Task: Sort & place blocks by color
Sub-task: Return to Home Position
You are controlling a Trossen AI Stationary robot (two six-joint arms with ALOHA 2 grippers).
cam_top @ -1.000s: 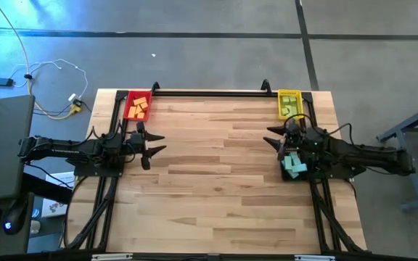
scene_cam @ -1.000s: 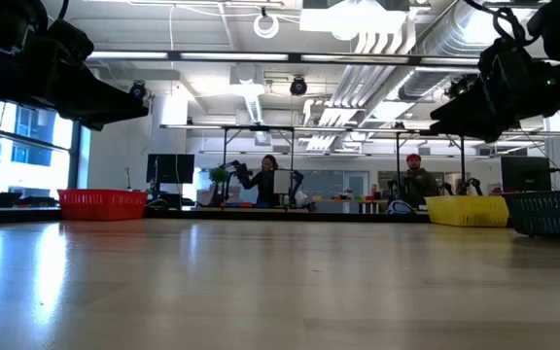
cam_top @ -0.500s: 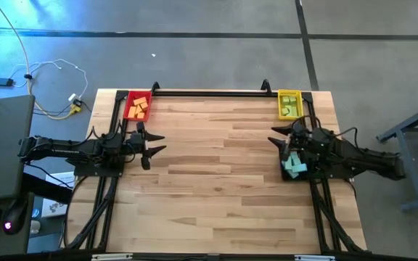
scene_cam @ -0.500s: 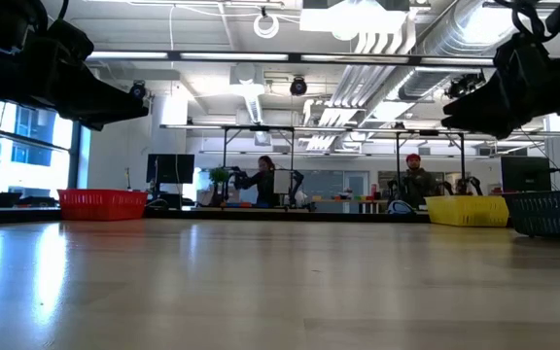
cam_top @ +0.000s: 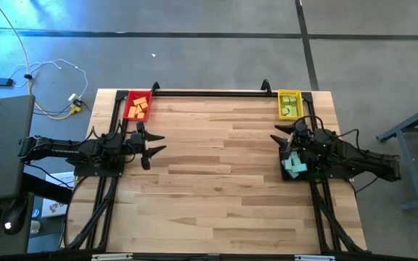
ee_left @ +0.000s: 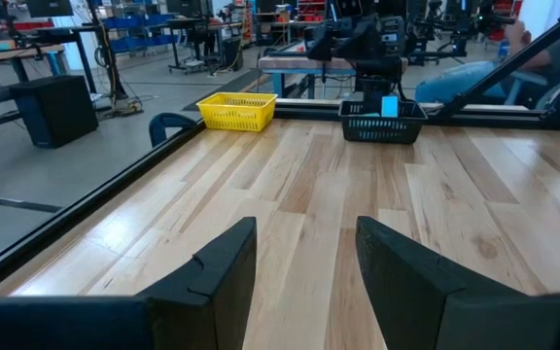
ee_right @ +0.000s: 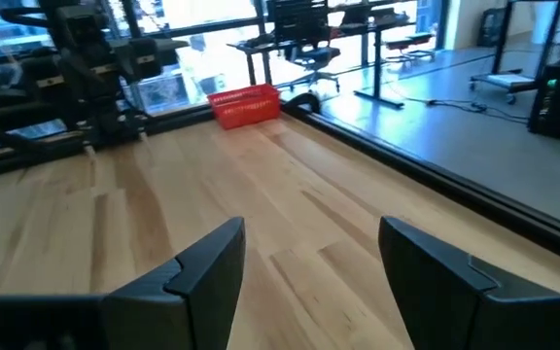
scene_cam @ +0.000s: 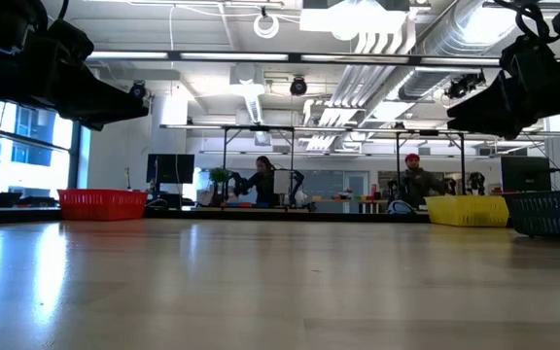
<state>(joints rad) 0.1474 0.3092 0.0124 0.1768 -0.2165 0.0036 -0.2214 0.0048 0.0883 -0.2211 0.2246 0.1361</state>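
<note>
**Sorting judged complete.** No block lies loose on the desk (cam_top: 223,181). The orange blocks (cam_top: 138,108) sit in the red tray (cam_top: 128,114) near the left claw (cam_top: 162,143), the light green blocks (cam_top: 289,109) in the yellow tray (cam_top: 280,101) near the right claw (cam_top: 277,140), and the teal blocks (cam_top: 293,165) in the dark basket (ee_left: 382,128) just beside that claw. Both claws hang wide and empty, facing each other well apart. The blocks lie heaped at mixed angles, so no shared heading or long axis can be read.
</note>
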